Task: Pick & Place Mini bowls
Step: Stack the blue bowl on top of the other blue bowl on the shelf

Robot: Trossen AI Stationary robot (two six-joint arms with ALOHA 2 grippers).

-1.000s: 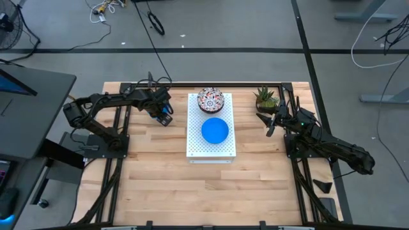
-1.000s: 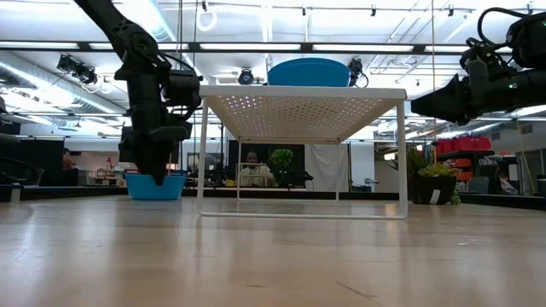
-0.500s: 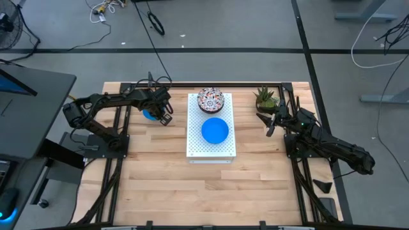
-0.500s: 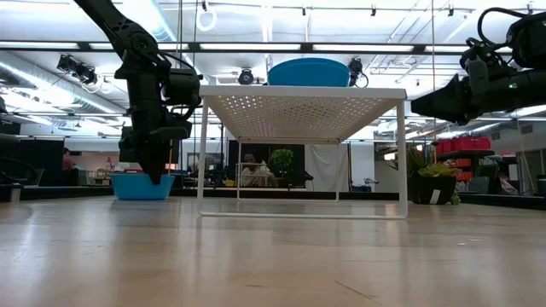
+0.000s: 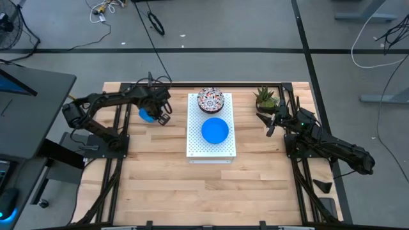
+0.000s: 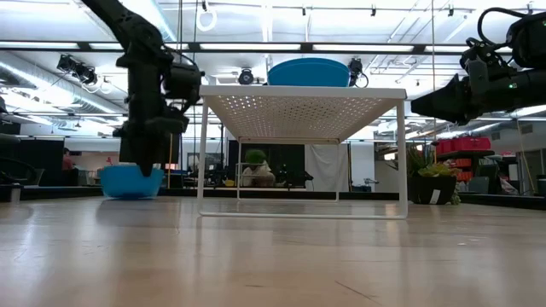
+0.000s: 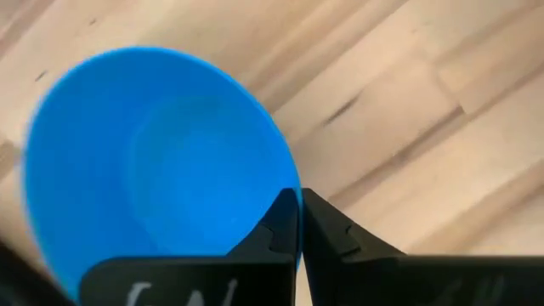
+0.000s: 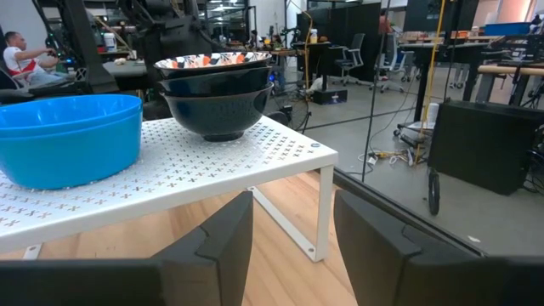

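Left gripper (image 7: 299,223) pinching a blue bowl's (image 5: 146,114) rim

The bowl sits on the table left of the white board (image 5: 211,145); the board lies to its right. Right gripper (image 8: 293,223), fingers apart, waits beyond the board.

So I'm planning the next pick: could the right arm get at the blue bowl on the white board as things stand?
Probably yes. The right gripper is open beside the white board, and nothing stands between it and the blue bowl; the left gripper is busy on the other side.
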